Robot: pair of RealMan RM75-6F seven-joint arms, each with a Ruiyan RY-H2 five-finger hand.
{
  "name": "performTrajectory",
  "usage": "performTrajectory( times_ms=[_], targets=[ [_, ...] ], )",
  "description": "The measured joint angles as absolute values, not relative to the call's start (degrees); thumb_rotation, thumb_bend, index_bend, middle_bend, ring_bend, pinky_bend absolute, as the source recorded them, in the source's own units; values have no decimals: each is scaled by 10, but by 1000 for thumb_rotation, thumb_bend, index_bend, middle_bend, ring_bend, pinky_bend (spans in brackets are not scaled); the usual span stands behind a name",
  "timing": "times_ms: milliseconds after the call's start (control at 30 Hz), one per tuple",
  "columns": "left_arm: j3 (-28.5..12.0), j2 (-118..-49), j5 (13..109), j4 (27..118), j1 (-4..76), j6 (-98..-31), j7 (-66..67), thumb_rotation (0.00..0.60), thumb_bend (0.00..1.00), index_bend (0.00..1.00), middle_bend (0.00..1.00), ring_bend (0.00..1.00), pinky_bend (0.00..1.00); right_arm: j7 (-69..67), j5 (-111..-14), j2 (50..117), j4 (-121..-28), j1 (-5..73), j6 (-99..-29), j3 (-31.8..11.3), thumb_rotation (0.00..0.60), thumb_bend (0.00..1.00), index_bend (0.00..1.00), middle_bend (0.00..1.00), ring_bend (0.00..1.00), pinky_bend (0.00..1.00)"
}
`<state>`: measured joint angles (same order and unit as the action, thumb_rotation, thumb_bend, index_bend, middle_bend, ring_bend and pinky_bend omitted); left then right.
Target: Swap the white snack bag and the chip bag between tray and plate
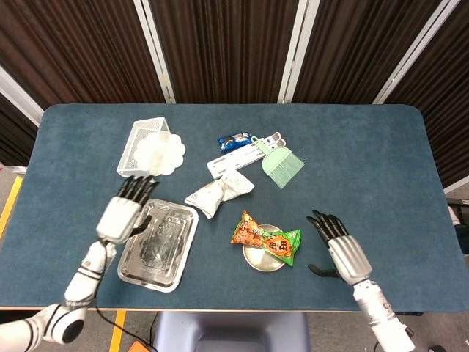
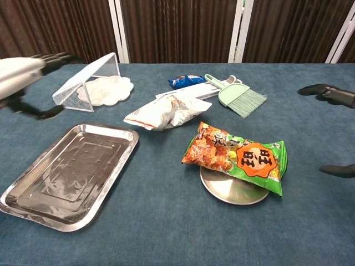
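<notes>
The white snack bag (image 1: 218, 193) (image 2: 160, 112) lies on the table between the tray and the plate, held by nothing. The orange and green chip bag (image 1: 265, 239) (image 2: 238, 156) lies across the round metal plate (image 1: 261, 260) (image 2: 230, 191). The steel tray (image 1: 157, 244) (image 2: 66, 174) holds nothing. My left hand (image 1: 124, 213) (image 2: 23, 75) hovers open over the tray's left edge. My right hand (image 1: 340, 251) (image 2: 333, 111) is open, fingers spread, just right of the plate.
A white wire basket (image 1: 144, 147) (image 2: 91, 77) lies on its side with a white scalloped dish (image 1: 163, 152) at the back left. A blue snack packet (image 1: 234, 139), a white strip and a green brush (image 1: 279, 163) (image 2: 242, 97) lie behind the snack bag.
</notes>
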<state>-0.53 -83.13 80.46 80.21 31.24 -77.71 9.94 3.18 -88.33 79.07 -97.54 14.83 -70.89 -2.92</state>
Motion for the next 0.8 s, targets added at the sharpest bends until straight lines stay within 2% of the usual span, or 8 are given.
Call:
performTrajectory(
  times_ms=[167,300,400,533,733,800],
  targets=[
    [46,-810,824,796,223,-851,94,600,411,0,0,0,21,129,-824,849,-978,178,-669,-51,600,271,136,113,2,126],
    [55,-808,836,770,186,-879,69,600,405,0,0,0,21,215,-761,910,-970,205,-649,-71,600,271,180,144,9,135],
    [53,-808,838,757,175,-881,41,600,399,0,0,0,21,265,-721,952,-956,226,-641,-87,600,272,252,192,28,154],
    [47,-809,841,735,167,-871,17,600,401,0,0,0,21,315,-680,987,-938,248,-637,-102,600,273,436,313,147,285],
    [37,-809,843,722,161,-851,-6,600,399,0,0,0,21,358,-647,1024,-910,271,-650,-117,600,375,714,529,429,617],
    [36,-810,847,719,160,-849,-17,600,399,0,0,0,21,361,-641,1028,-907,278,-649,-118,600,419,759,560,472,643]
  ],
)
